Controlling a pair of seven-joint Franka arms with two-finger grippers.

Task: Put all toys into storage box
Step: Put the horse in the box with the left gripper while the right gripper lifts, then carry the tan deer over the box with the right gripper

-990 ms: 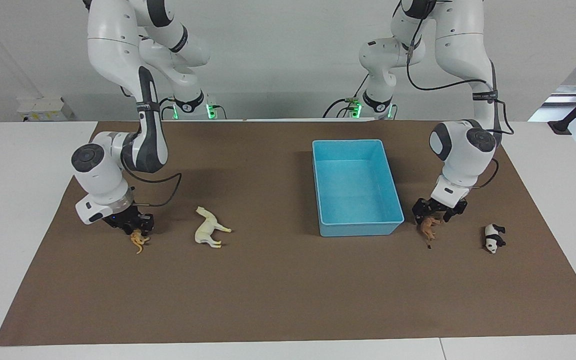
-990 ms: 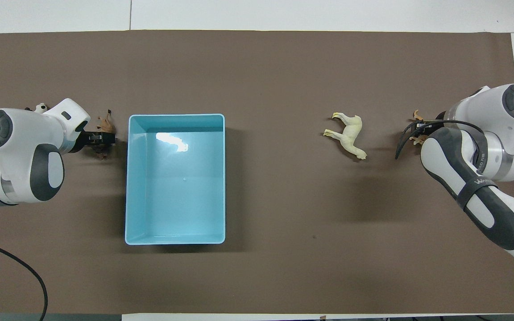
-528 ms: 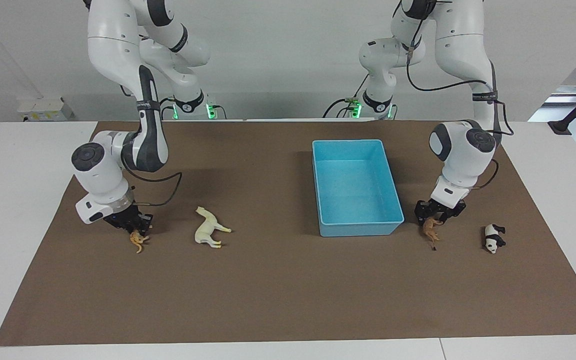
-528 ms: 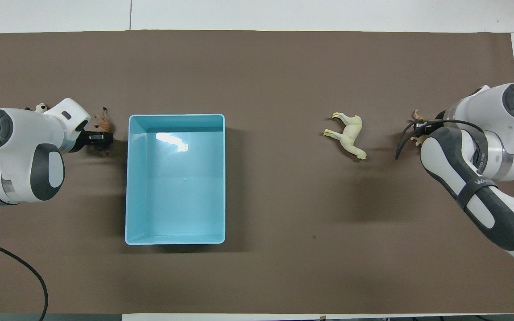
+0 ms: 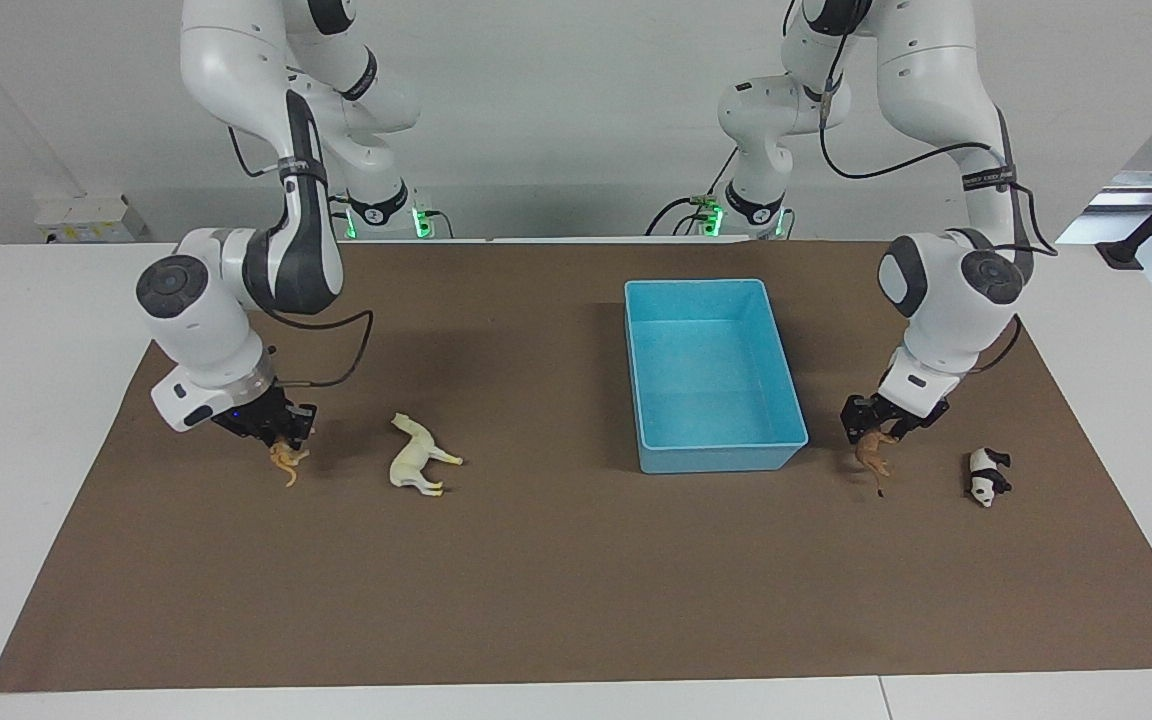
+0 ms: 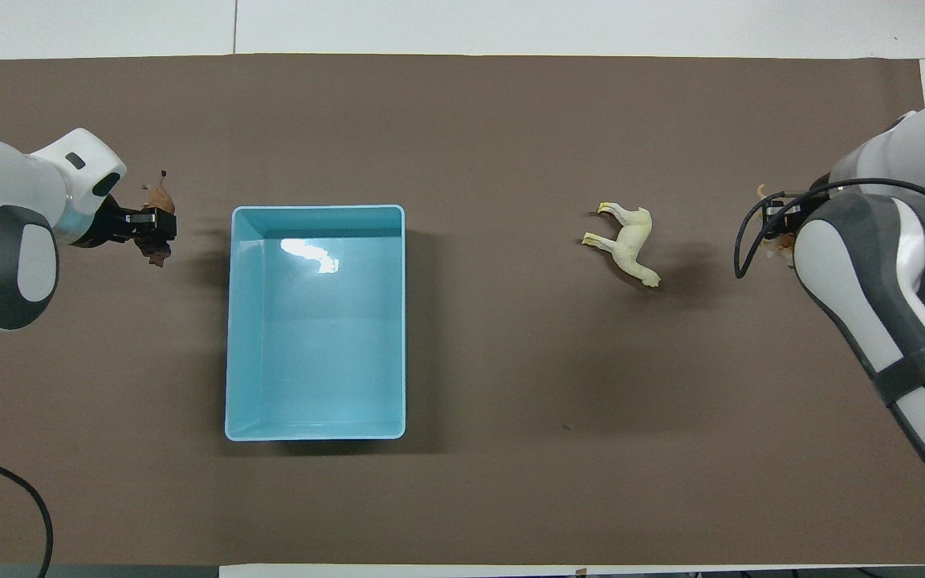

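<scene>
Since the earlier frames both arms have been raised, and each figurine has been lifted clear of the brown mat.

In the facing view, the right gripper [image 5: 281,440] is seen at about 8 o'clock from the picture's centre, its jaws closed on the tiger [image 5: 285,461], which hangs below the fingertips well above the mat [image 5: 556,590]. The left gripper [image 5: 876,432] sits at about 4 o'clock, clamped widely on the lion [image 5: 873,456], which dangles beside the corner of the storage box [image 5: 711,455]. The box is empty, so nothing has been stored yet. The horse [image 5: 418,456] lies on its side on the mat near the tiger, toward the box. The panda [image 5: 986,474] rests on the mat toward the left arm's end, at 3 o'clock from the lion. Both toys are gripped from above, presumably so they can be carried over the low walls and dropped in.

In the overhead view, the left gripper [image 6: 149,231] is found at 9 o'clock from the storage box [image 6: 316,432], with the lion [image 6: 157,197] pinched in it. The right gripper [image 6: 776,221] is largely covered by its own arm at 3 o'clock from the horse [image 6: 629,245]; only a sliver of the tiger [image 6: 769,241] shows. The panda is hidden under the left arm.
</scene>
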